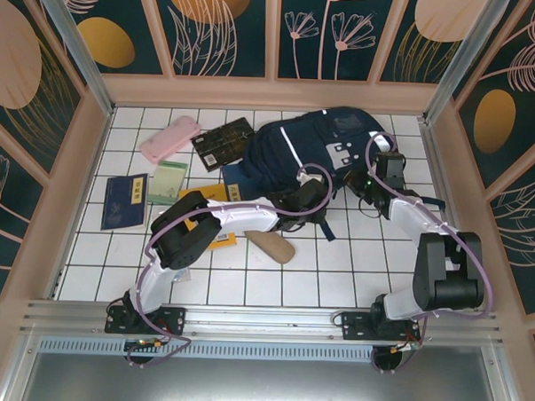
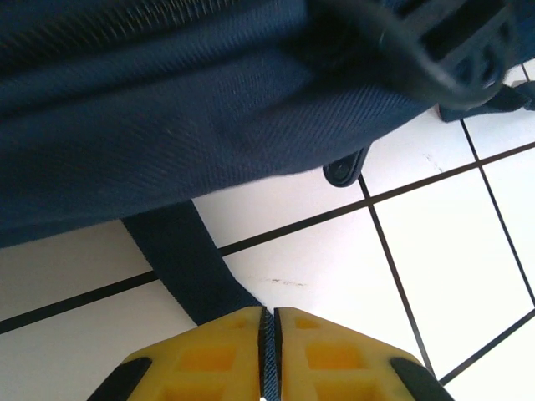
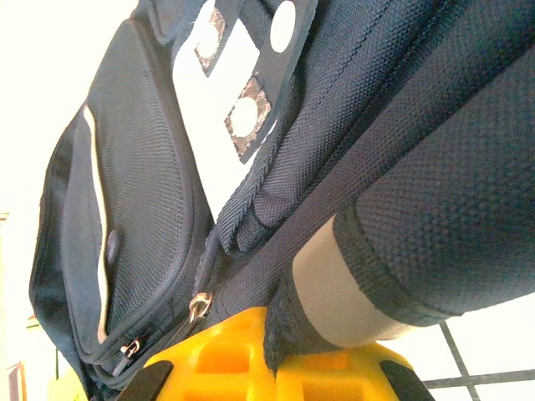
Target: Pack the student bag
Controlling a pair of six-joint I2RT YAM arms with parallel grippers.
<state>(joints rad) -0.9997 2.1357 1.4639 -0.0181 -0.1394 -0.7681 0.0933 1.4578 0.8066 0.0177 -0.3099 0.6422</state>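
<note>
1. One student bag (image 1: 287,148) lies on the white tiled table (image 1: 353,275), at about 1 o'clock from the centre and close to the far wall. Its long axis runs from 8 o'clock to 2 o'clock. The front with the grey patches faces up. I cannot tell which end is its top.
2. There are two arms. The left arm (image 1: 240,217) rises from its base, folds at the elbow and reaches toward 3 o'clock. The left gripper (image 2: 269,322) sits at the bag's 6 o'clock edge with its jaws together. A navy strap (image 2: 188,267) runs beneath one finger, and I cannot tell whether it is pinched.
3. The right arm (image 1: 447,262) bends toward 10 o'clock. The right gripper (image 3: 272,351) is at the bag's 4 o'clock side, its jaws clamped on a fold of the bag's webbing.
4. Six loose things, one of each, lie from 9 to 6 o'clock of the bag:
   - dark flat board (image 1: 224,143)
   - navy booklet (image 1: 125,200)
   - green booklet (image 1: 168,181)
   - pink case (image 1: 170,138)
   - tan piece (image 1: 270,246)
   - yellow item (image 1: 226,240), partly under the left arm
</note>
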